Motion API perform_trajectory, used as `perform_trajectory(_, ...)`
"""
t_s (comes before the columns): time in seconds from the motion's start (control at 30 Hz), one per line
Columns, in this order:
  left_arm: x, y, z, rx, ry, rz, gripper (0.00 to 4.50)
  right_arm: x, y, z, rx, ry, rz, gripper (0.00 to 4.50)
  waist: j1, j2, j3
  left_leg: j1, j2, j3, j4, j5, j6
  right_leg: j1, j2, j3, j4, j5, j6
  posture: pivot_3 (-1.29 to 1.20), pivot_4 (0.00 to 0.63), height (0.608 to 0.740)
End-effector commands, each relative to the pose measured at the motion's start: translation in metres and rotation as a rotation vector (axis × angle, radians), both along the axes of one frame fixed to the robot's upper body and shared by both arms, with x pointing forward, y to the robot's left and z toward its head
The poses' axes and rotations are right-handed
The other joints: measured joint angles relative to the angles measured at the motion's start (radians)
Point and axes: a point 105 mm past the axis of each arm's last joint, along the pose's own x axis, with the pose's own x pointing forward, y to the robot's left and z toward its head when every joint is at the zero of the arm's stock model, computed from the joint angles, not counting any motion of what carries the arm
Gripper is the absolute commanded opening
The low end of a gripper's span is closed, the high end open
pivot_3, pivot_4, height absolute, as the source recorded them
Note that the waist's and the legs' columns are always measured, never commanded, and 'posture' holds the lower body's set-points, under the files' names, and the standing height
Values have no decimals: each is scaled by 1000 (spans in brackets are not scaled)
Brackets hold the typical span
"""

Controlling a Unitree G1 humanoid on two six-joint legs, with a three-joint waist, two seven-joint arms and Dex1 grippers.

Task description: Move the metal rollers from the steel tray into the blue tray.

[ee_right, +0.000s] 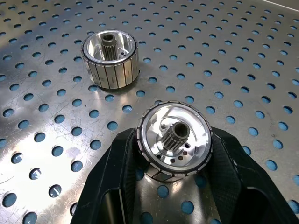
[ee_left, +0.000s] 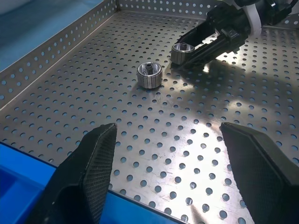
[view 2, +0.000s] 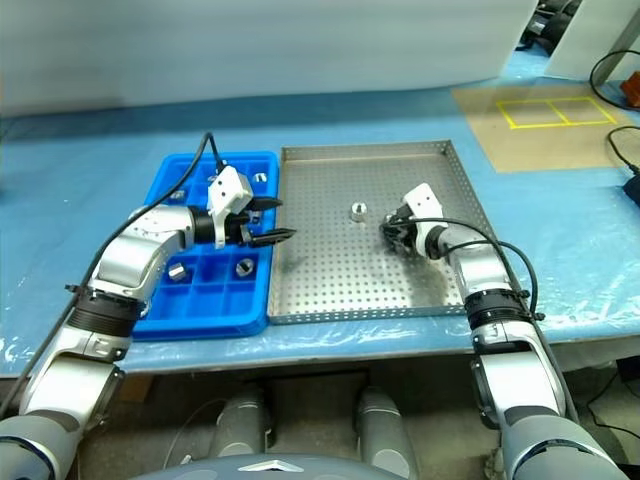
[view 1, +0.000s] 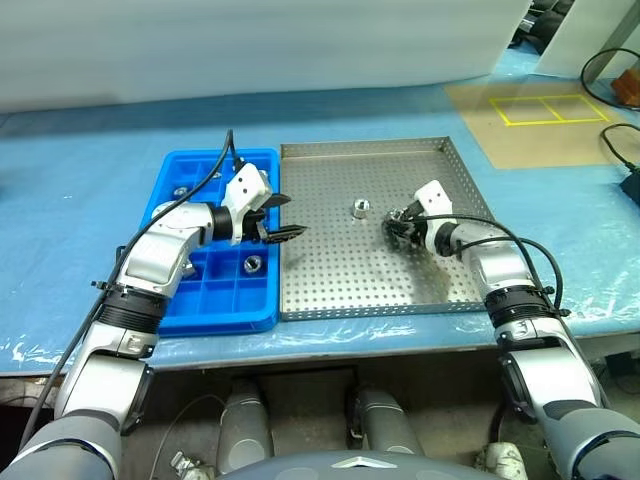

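Observation:
The steel tray [view 1: 340,285] lies in the middle of the table, with the blue tray [view 1: 215,318] against its left side. My right gripper [view 1: 392,228] is low over the steel tray's right half, shut on a metal roller [ee_right: 175,140] that rests on or just above the perforated floor. A second roller [view 1: 359,208] stands loose just left of it, also seen at roller [ee_left: 149,74]. My left gripper [view 1: 295,216] hovers open and empty over the seam between the two trays. Several rollers sit in the blue tray's compartments, one at roller [view 1: 253,264].
Both trays rest on a table covered in blue sheeting. A brown mat with yellow taped squares [view 1: 545,108] lies at the back right. Black cables [view 1: 622,150] run along the table's right edge. A white panel stands behind the table.

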Motion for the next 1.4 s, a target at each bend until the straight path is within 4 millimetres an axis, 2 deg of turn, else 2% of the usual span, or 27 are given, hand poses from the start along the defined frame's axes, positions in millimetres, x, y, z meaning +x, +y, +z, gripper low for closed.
perform_trajectory(0.03, -3, 6, 13, -4, -47, 0, 3754, 3, 6, 18, -4, -62, 29, 1747, 1, 0, 0, 0, 0, 0, 0, 0, 0, 0, 0, 0, 0, 0, 0, -180, 150, 740)
perform_trajectory(0.17, -5, 18, 18, 7, -65, 16, 3754, 4, 13, 29, -12, -91, 60, 1747, 2, 0, 0, -1, 0, 0, -1, 0, 0, 0, 0, 0, -1, 0, 0, -169, 150, 740)
perform_trajectory(0.33, -9, 56, 48, 14, -144, 122, 3754, -4, 60, 66, 17, -171, 253, 1747, -6, 0, 0, -2, 2, 0, -2, 0, 0, -3, 3, 0, -2, 0, 0, -112, 150, 740)
perform_trajectory(0.5, -16, 92, 59, 59, -182, 249, 3754, -15, 121, 89, 41, -224, 461, 1747, 0, 0, 0, -2, 2, 0, -3, 0, 0, -4, 3, 0, -2, -1, -1, -8, 150, 740)
perform_trajectory(0.63, -31, 118, 64, 76, -200, 369, 3754, -32, 189, 93, 79, -228, 683, 1747, 9, 0, 1, -3, 2, 0, -5, 0, 0, -5, 2, -1, -2, -1, -1, 95, 150, 740)
perform_trajectory(0.73, -38, 124, 65, 78, -207, 416, 3754, -35, 210, 93, 113, -217, 731, 1747, 34, 0, 1, -4, 2, 0, -9, 1, -2, -7, 2, -2, -2, -2, -2, 141, 150, 740)
perform_trajectory(0.83, -51, 128, 62, 80, -197, 460, 3754, -44, 242, 82, 128, -176, 811, 1747, 58, 0, 1, -6, 2, 0, -11, 2, -3, -8, 1, -4, -3, -2, -3, 206, 150, 740)
perform_trajectory(1.07, -66, 136, 58, 83, -170, 526, 3754, -51, 271, 68, 133, -134, 869, 1747, 80, 0, 1, -9, 2, -2, -12, 2, -3, -11, 0, -7, -2, -3, -3, 259, 150, 740)
perform_trajectory(1.2, -68, 132, 57, 77, -163, 528, 3754, -41, 270, 48, 103, -94, 788, 1747, 90, 0, 1, -9, 2, -3, -12, 2, -4, -11, 0, -7, -1, -3, -3, 260, 150, 740)
perform_trajectory(1.3, -67, 129, 55, 75, -157, 524, 3754, -39, 270, 52, 157, -77, 772, 1747, 93, 0, 1, -9, 2, -3, -13, 2, -4, -11, 0, -8, -1, -3, -3, 248, 150, 740)
perform_trajectory(1.4, -65, 127, 55, 71, -153, 514, 3754, -38, 266, 45, 107, -90, 771, 1747, 92, -1, 1, -9, 2, -3, -13, 3, -4, -11, 0, -8, -1, -3, -3, 240, 150, 740)
